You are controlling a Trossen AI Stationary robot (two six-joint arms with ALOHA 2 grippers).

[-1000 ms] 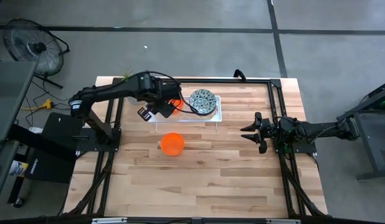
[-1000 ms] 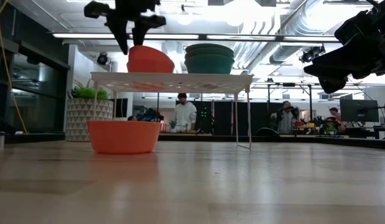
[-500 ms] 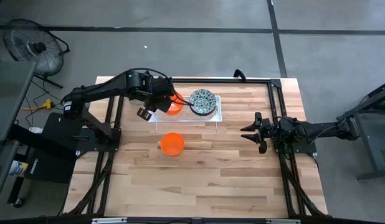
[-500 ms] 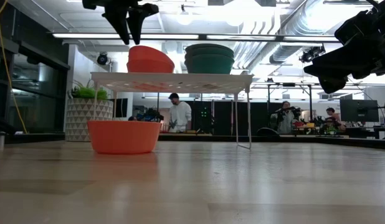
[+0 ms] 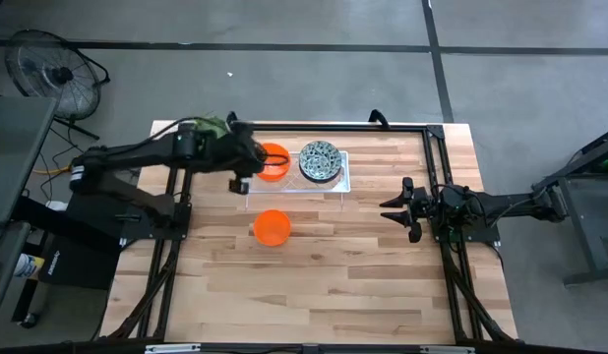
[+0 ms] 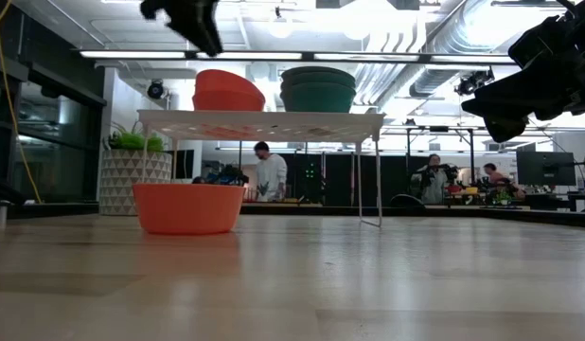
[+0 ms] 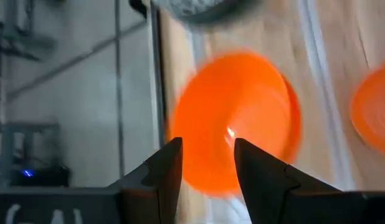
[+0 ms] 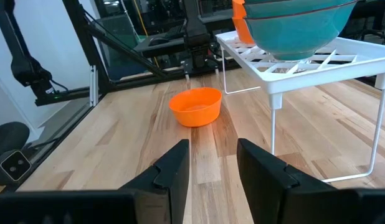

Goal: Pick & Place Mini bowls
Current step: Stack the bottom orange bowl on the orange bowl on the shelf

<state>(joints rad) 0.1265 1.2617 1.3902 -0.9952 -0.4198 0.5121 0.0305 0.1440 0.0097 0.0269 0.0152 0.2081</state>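
High view: orange bowls (image 5: 273,162) and patterned bowls (image 5: 320,159) stacked on rack (image 5: 339,183).

Wire rack (image 5: 296,173) sits at table's (image 5: 363,295) far centre w/ two bowl stacks on top: one stack (image 5: 273,162) left, other stack (image 5: 321,160) right. Single bowl (image 5: 272,227) on tabletop just in front of rack. Potted plant (image 6: 128,174) behind rack, at table's far left corner.
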